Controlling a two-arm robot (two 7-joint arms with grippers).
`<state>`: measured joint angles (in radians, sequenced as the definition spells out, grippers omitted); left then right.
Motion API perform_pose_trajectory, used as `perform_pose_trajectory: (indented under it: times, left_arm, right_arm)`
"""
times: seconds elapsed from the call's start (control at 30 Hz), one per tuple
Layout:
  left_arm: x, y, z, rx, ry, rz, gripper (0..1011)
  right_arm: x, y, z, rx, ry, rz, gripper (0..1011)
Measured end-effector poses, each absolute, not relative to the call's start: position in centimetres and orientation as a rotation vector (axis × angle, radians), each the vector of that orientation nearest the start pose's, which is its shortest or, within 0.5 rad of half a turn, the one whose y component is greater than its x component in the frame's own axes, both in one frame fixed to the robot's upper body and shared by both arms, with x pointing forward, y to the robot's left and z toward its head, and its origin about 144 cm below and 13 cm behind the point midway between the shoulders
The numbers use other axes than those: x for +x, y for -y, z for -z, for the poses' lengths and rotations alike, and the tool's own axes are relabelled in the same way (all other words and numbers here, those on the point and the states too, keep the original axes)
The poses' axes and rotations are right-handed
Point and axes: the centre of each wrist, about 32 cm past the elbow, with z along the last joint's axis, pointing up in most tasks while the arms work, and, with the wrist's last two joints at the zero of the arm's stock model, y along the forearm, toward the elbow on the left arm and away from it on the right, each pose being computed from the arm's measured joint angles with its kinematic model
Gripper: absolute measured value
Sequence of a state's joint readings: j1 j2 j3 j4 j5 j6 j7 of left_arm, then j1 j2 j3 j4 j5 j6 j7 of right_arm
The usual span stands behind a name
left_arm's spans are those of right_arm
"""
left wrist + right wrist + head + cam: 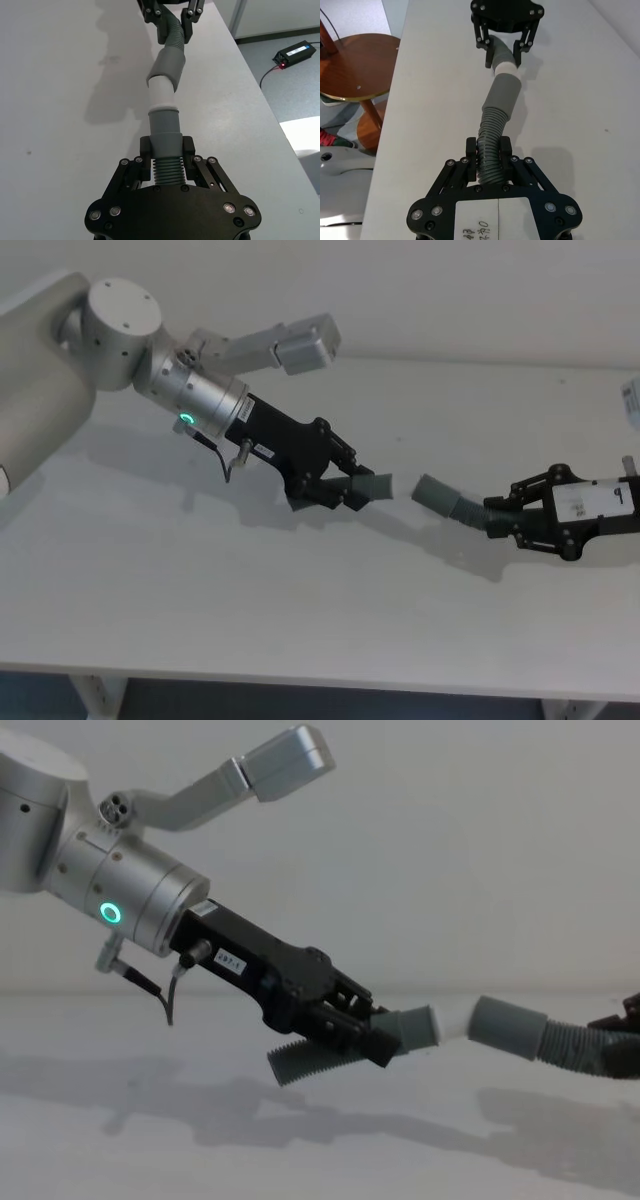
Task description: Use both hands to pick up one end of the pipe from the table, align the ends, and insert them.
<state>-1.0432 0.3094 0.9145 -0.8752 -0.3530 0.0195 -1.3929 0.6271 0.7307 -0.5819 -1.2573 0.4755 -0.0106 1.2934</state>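
End effectors, left (pixel 345 490) and right (pixel 508 517), each clamped on a ribbed hose (pixel 462 508) above the bench (pixel 300 600), cuffs nearly meeting between them; light, bendy, best gripped near cuffs.

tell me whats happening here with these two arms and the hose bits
The robot is joining two grey hose pieces above the white table. The left gripper is shut on the short hose piece, its narrow cuff pointing right. The right gripper is shut on the ribbed part of the longer hose piece, its wider cuff pointing left. The two cuffs face each other roughly in line, joined by a white piece between them.
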Motion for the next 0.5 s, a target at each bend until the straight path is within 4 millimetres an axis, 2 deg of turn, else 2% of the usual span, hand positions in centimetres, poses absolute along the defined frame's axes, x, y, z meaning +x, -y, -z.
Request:
perform_pose_trajectory:
  times: [0.5]
  left_arm:
    - [67.54, -19.14, -129.70, 0.529, 0.124, 0.224, 358]
  right_arm:
    - [58.49, 36.55, -126.36, -0.393, 0.093, 0.078, 263]
